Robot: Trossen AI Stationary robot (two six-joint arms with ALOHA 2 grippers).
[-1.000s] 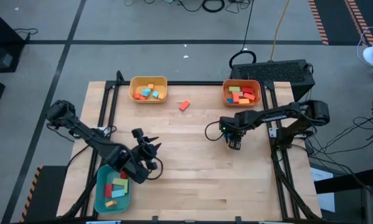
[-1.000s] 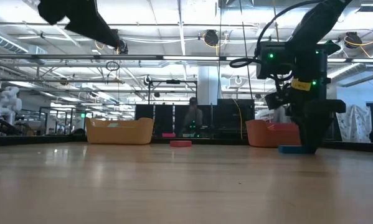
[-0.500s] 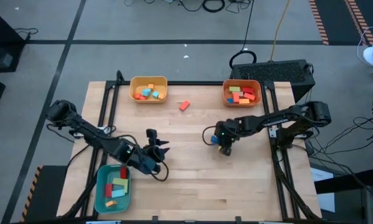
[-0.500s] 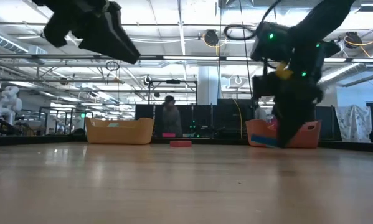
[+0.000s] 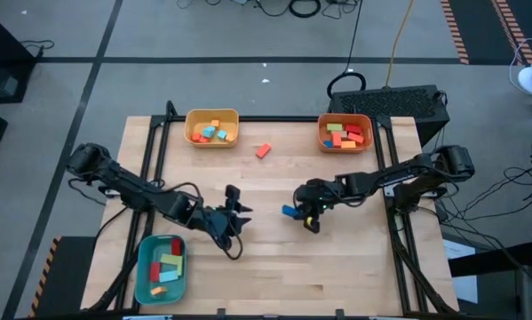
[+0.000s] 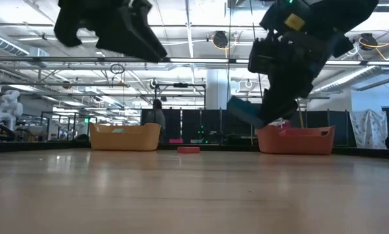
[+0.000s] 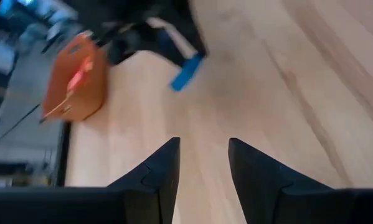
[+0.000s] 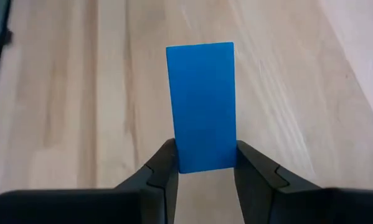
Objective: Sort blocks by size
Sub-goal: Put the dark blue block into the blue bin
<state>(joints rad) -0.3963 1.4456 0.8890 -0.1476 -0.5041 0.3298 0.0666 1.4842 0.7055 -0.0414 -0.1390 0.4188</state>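
Observation:
My right gripper point(image 5: 303, 215) hangs above the middle of the table, shut on a blue block point(image 5: 290, 212), a flat bar that also shows in the right wrist view point(image 8: 200, 102) and in the low view point(image 6: 244, 110). My left gripper point(image 5: 240, 213) hovers just left of it, open, with nothing between its fingers point(image 7: 203, 152); it faces the blue block point(image 7: 187, 71). A red block point(image 5: 263, 150) lies flat on the table toward the far edge, between two bins. More blocks lie in the yellow bin point(image 5: 212, 138), the orange bin point(image 5: 345, 145) and the teal bin point(image 5: 143, 271). My right gripper pinches the blue block between its two fingers point(image 8: 164, 165) by the two long sides, at the end nearest the wrist point(image 8: 202, 158). The fingers slant down toward the table's left and lie along the bar. The bar sticks out past the fingertips, tilted, lifted clear of the table.
The yellow bin point(image 6: 125, 136) and the orange bin point(image 6: 296, 140) stand at the far edge, the teal bin at the near left corner. Bare wood lies under and between the two grippers. Cables and a black box point(image 5: 399, 102) lie beyond the far right corner.
My right gripper has lifted the blue block off the table and carried it toward the table's left and a little nearer, tipping its fingers less steeply. My left gripper has gone from over bare table, beyond and to the right of the teal bin, toward the table's right, rolling as it went, and now faces the block.

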